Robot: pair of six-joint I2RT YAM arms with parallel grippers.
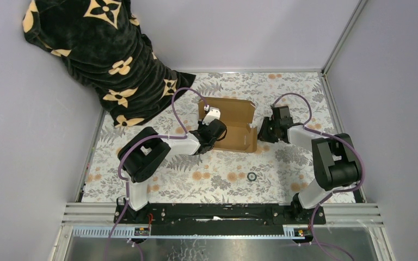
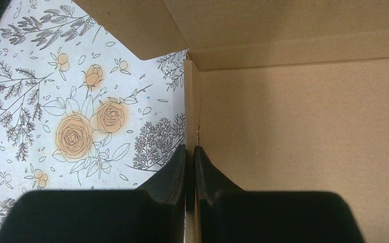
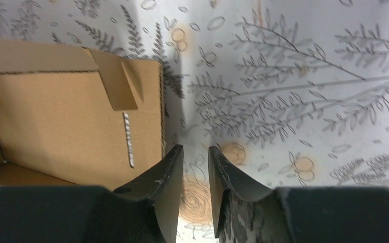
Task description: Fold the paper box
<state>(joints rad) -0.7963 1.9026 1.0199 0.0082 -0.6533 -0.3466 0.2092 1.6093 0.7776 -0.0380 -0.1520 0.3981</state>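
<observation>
The paper box lies on the floral cloth at the table's middle, partly folded, with walls raised and its lid flap open toward the back. My left gripper is at the box's left side. In the left wrist view the left gripper is shut on the thin edge of the box's upright left wall, with the box's inside to the right. My right gripper sits just outside the box's right wall. In the right wrist view the right gripper is open a little over bare cloth, with the box to its left.
A black blanket with cream flowers is heaped at the back left corner. A small black ring lies on the floral cloth in front of the box. Metal frame rails and walls border the table.
</observation>
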